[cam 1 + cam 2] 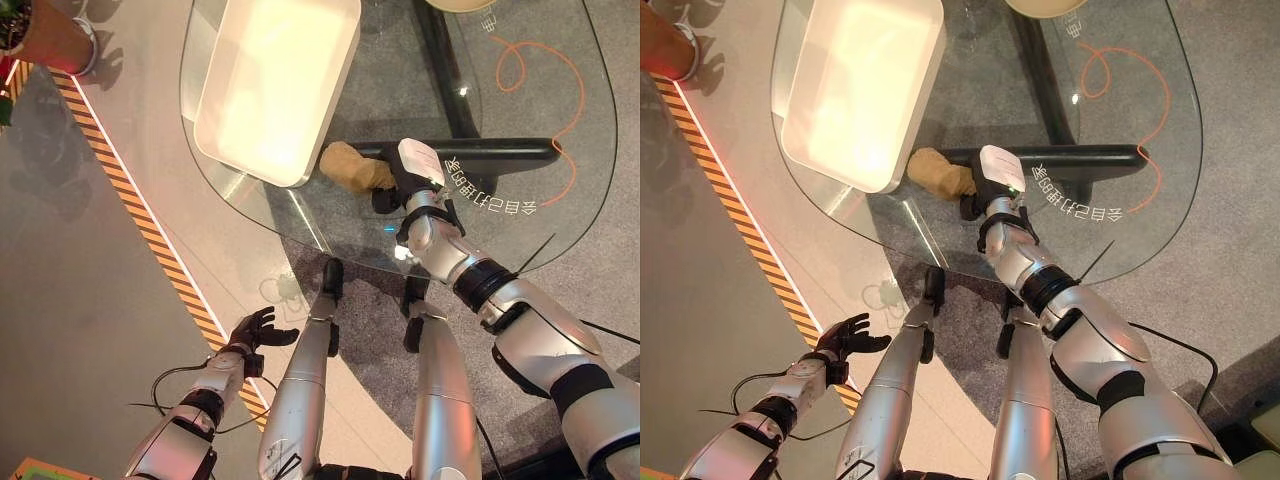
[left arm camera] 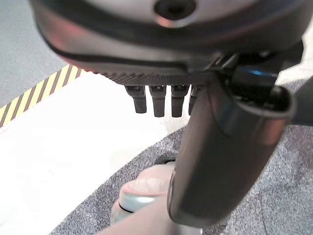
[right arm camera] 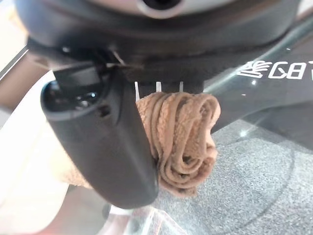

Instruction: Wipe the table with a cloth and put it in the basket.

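Glass table (image 1: 520, 110) carries the tan cloth (image 1: 355, 167), bunched between the right hand (image 1: 415, 175)'s curled fingers and thumb beside the white basket (image 1: 275, 85), likely for wiping, while the left hand (image 1: 258, 330) hangs low, fingers spread, holding nothing.

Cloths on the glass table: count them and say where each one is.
1. The tan cloth lies bunched on the glass table beside the white basket, with the right hand closed on it. Others could be hidden inside the basket.
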`<state>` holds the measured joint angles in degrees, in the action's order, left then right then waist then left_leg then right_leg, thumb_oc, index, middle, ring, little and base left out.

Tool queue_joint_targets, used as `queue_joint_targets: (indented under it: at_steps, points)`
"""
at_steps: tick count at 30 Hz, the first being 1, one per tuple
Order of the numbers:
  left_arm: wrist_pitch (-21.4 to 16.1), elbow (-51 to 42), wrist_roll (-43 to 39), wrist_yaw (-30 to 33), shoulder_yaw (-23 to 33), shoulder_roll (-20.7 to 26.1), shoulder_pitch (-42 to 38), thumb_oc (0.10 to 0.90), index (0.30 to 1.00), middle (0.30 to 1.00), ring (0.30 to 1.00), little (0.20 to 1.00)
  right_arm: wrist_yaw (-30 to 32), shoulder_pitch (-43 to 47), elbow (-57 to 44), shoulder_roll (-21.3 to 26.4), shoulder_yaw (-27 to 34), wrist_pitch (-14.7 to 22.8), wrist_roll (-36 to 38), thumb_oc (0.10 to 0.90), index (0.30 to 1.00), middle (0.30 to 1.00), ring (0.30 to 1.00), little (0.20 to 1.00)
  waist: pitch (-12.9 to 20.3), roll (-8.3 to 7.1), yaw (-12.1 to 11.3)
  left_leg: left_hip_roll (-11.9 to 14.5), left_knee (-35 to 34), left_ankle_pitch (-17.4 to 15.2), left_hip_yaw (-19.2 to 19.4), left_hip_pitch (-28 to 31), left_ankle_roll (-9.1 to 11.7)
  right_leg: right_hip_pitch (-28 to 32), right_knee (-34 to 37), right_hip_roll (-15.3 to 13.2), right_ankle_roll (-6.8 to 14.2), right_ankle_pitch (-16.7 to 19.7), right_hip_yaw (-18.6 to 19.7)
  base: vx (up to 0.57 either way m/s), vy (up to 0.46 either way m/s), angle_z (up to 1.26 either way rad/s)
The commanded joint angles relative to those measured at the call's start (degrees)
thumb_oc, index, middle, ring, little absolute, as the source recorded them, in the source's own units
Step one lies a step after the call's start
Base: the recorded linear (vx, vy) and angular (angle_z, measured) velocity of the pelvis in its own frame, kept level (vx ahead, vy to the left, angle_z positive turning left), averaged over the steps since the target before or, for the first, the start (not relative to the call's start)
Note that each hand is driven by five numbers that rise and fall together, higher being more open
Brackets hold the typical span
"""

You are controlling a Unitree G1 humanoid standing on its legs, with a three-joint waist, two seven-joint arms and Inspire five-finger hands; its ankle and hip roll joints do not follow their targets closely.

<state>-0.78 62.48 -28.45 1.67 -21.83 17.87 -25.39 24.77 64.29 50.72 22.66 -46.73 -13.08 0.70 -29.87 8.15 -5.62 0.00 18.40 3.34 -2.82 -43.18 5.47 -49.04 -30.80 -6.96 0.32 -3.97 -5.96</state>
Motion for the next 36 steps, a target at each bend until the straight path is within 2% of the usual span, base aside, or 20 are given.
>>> queue_joint_targets:
  at_steps: [1, 13, 26, 27, 29, 30, 31, 32, 33, 34, 36]
  points:
    - [0.3, 3.9, -0.4, -0.3, -0.2, 0.7, 1.7, 0.800, 0.900, 0.900, 0.900, 0.900, 10.9, 6.5, 7.0, 8.8, 7.3, -2.4, 0.8, 0.100, 0.300, 0.300, 0.300, 0.200, 0.1, 0.40, 0.3, -3.3, 3.5, -3.5, 4.8, 0.1, -4.1, 2.3, 2.0, 2.6, 1.0, -0.3, -2.6, 0.00, 0.000, 0.00]
    - [1.1, 2.6, -1.8, -0.7, 0.0, 2.0, 2.2, 0.800, 0.900, 0.900, 0.900, 0.900, 14.3, 7.2, 11.6, 15.4, 10.6, -3.0, 3.9, 0.100, 0.300, 0.300, 0.300, 0.200, 0.1, 0.64, 0.8, -3.2, 4.4, -4.3, 4.8, -0.6, -4.6, 1.4, 1.0, 2.7, 0.7, -1.0, -2.3, 0.00, 0.001, 0.01]
    - [2.5, 1.5, -2.1, -1.4, 0.5, 4.0, 2.4, 0.800, 0.900, 0.900, 0.900, 0.900, 18.1, 5.8, 17.8, 19.9, 16.0, -0.4, 8.0, 0.100, 0.300, 0.300, 0.300, 0.200, 0.1, -0.07, 0.9, -3.0, 5.1, -4.9, 4.3, -1.2, -5.1, 1.4, 0.8, 3.0, 0.7, -1.2, -2.4, 0.00, -0.005, 0.00]
    - [2.6, 1.4, -2.1, -1.4, 0.8, 4.2, 1.8, 0.800, 0.900, 0.900, 0.900, 0.900, 18.3, 6.3, 17.8, 20.1, 16.1, -0.4, 8.1, 0.100, 0.300, 0.300, 0.300, 0.200, 0.1, -0.12, 0.9, -3.0, 4.7, -3.1, 4.5, -2.7, -5.4, 0.2, 1.7, 2.9, 0.2, 0.7, -2.9, -0.06, -0.008, 0.00]
    - [2.7, 1.4, -2.2, -1.6, 0.9, 4.6, 1.8, 0.800, 0.900, 0.900, 0.900, 0.900, 18.5, 6.0, 18.2, 20.7, 16.6, 0.1, 8.3, 0.100, 0.300, 0.300, 0.300, 0.200, 0.1, -0.23, 1.0, -2.9, 4.7, -3.1, 4.4, -2.7, -5.4, 0.2, 1.6, 3.0, 0.3, 0.6, -2.9, 0.00, -0.011, 0.00]
    - [2.6, 1.5, -2.2, -1.7, 0.7, 4.6, 2.4, 0.800, 0.900, 0.900, 0.900, 0.900, 18.5, 5.4, 18.3, 20.7, 16.7, 0.2, 8.3, 0.100, 0.300, 0.300, 0.300, 0.200, 0.1, -0.25, 1.0, -3.0, 5.2, -5.0, 4.2, -1.3, -5.2, 1.4, 0.8, 3.0, 0.7, -1.2, -2.4, 0.00, 0.000, 0.00]
    - [2.6, 1.5, -2.3, -1.7, 1.0, 4.9, 1.9, 0.800, 0.900, 0.900, 0.900, 0.900, 18.7, 5.7, 18.1, 21.1, 17.0, 0.1, 8.6, 0.100, 0.300, 0.300, 0.300, 0.200, 0.1, -0.32, 1.1, -2.9, 4.8, -3.2, 4.4, -2.8, -5.4, 0.1, 1.5, 3.0, 0.3, 0.6, -2.8, 0.00, 0.000, 0.00]
    - [2.6, 1.4, -2.2, -1.7, 1.1, 5.0, 2.0, 0.800, 0.900, 0.900, 0.900, 0.900, 19.0, 5.5, 17.9, 21.2, 17.2, -0.2, 9.0, 0.100, 0.300, 0.300, 0.300, 0.200, 0.1, -0.44, 1.1, -2.9, 4.8, -3.2, 4.3, -2.7, -5.4, 0.2, 1.5, 3.1, 0.3, 0.6, -2.8, 0.00, 0.000, 0.00]
    - [2.6, 1.6, -2.1, -1.9, 1.1, 5.0, 2.5, 0.800, 0.900, 0.900, 0.900, 0.900, 19.0, 5.0, 18.1, 21.3, 17.2, -0.1, 9.2, 0.100, 0.300, 0.300, 0.300, 0.200, 0.1, -0.47, 1.1, -2.9, 5.3, -5.0, 4.1, -1.4, -5.2, 1.4, 0.8, 3.2, 0.8, -1.2, -2.4, 0.00, 0.000, 0.00]
    - [2.6, 1.7, -2.1, -2.3, 1.4, 5.4, 1.9, 0.800, 0.900, 0.900, 0.900, 0.900, 19.1, 5.5, 18.5, 21.7, 17.6, 0.0, 9.4, 0.100, 0.300, 0.300, 0.300, 0.200, 0.1, -0.56, 1.2, -2.8, 4.9, -3.3, 4.3, -2.8, -5.5, 0.1, 1.5, 3.1, 0.3, 0.6, -2.8, 0.00, 0.000, 0.00]
    - [2.8, 1.7, -2.2, -2.1, 1.3, 5.4, 1.7, 0.800, 0.900, 0.900, 0.900, 0.900, 19.4, 5.2, 18.9, 21.9, 18.0, 0.2, 9.9, 0.100, 0.300, 0.300, 0.300, 0.200, 0.1, -0.71, 1.2, -2.9, 5.0, -3.3, 4.1, -2.9, -5.5, 0.1, 1.5, 3.2, 0.3, 0.6, -2.8, -0.03, -0.009, 0.00]
